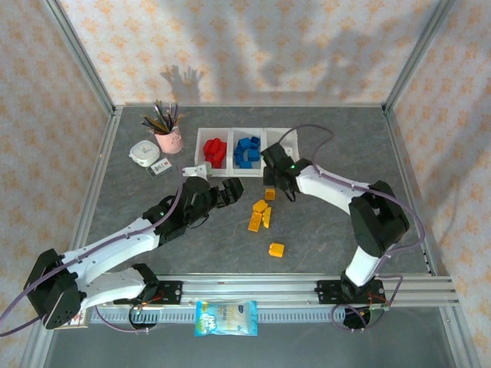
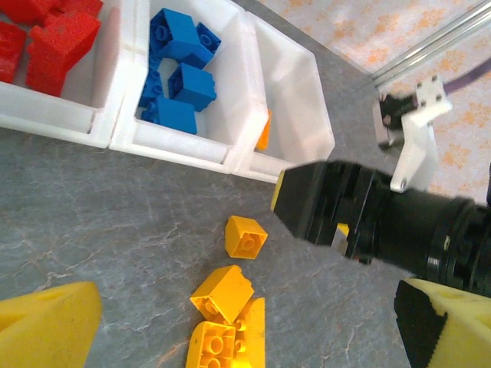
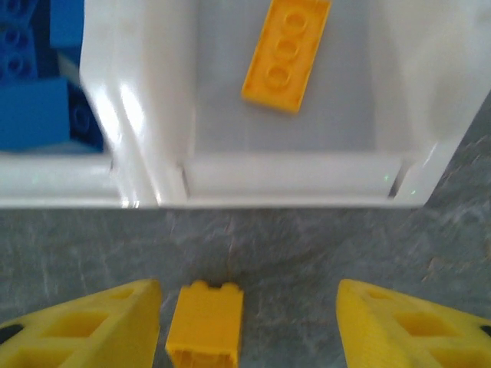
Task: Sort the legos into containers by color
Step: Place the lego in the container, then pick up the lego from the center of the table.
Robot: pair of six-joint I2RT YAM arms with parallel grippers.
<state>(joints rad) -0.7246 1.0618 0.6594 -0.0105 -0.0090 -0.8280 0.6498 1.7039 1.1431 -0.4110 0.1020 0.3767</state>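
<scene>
Lying at the near edge, in front of the arm bases, is a blue-and-white packet. Farther in, on the grey table, a lone yellow brick sits well apart from the rest. Beyond it a heap of yellow bricks lies between the two arms, its pieces touching one another. The left claw is just left of that heap, fingers spread wide and gripping nothing. From its wrist camera the heap shows on the table between them. A single yellow brick lies by itself between the heap and the bins. Just right of it the right claw is low over the table at the bins' front wall, only part open. A small yellow brick stands on the table below its fingers. It is not pinched. The three joined bins stand in a row. Red bricks fill the left one, blue bricks the middle one, and a flat yellow piece lies on the floor of the right one. Left of the bins sit a white gadget and a small card, with a pink cup of brushes just beyond them.
</scene>
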